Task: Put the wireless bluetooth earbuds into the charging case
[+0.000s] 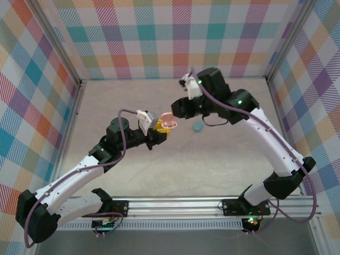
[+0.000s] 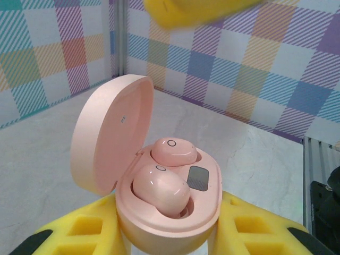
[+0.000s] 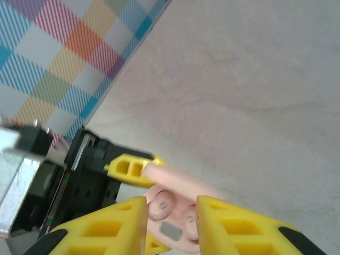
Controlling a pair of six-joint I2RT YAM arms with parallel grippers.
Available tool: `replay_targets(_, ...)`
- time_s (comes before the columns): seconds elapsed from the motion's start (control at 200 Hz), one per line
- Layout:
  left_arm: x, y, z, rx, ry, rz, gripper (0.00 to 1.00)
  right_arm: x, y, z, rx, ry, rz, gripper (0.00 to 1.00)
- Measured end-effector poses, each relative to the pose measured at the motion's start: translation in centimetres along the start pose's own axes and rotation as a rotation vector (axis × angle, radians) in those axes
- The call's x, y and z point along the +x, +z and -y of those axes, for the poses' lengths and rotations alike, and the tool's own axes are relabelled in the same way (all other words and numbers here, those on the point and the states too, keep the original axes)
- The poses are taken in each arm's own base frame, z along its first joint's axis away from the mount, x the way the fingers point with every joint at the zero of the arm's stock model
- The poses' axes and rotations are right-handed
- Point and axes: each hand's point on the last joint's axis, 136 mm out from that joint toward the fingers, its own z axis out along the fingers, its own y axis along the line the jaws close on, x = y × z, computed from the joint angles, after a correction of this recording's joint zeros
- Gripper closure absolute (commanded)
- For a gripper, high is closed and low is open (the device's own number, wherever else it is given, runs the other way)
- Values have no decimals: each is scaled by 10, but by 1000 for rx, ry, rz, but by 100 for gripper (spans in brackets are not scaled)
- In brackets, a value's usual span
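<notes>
Top external: left gripper (image 1: 159,129) clamps the open pink case (image 1: 169,122). The right gripper (image 1: 178,110) is just beyond and above it, its arm reaching in from the right. A blue case (image 1: 197,126) lies on the table (image 1: 159,170). Left wrist: both pink earbuds (image 2: 159,188) sit in their wells, lid up. Right wrist: jaws slightly apart and empty, case straight below.

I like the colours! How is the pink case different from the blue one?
The pink case is gripped by the left hand, lid open, two pink buds inside. The blue case lies on the table, unheld, and looks closed. Both are small and rounded.
</notes>
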Motion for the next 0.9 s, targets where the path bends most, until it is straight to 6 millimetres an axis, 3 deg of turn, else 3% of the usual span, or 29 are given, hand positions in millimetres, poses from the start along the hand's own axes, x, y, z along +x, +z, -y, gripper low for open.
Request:
replay_targets(0.175, -3, -2, 4, 16, 3, 7, 70, -16, -6, 20, -23, 54, 19, 68)
replay_targets(0.49, -4, -3, 6, 26, 5, 10, 70, 7, 48, 23, -145, 132, -156, 70)
replay_targets(0.9, 0, -1, 3, 18, 0, 1, 70, 29, 46, 11, -239, 197, -216, 71)
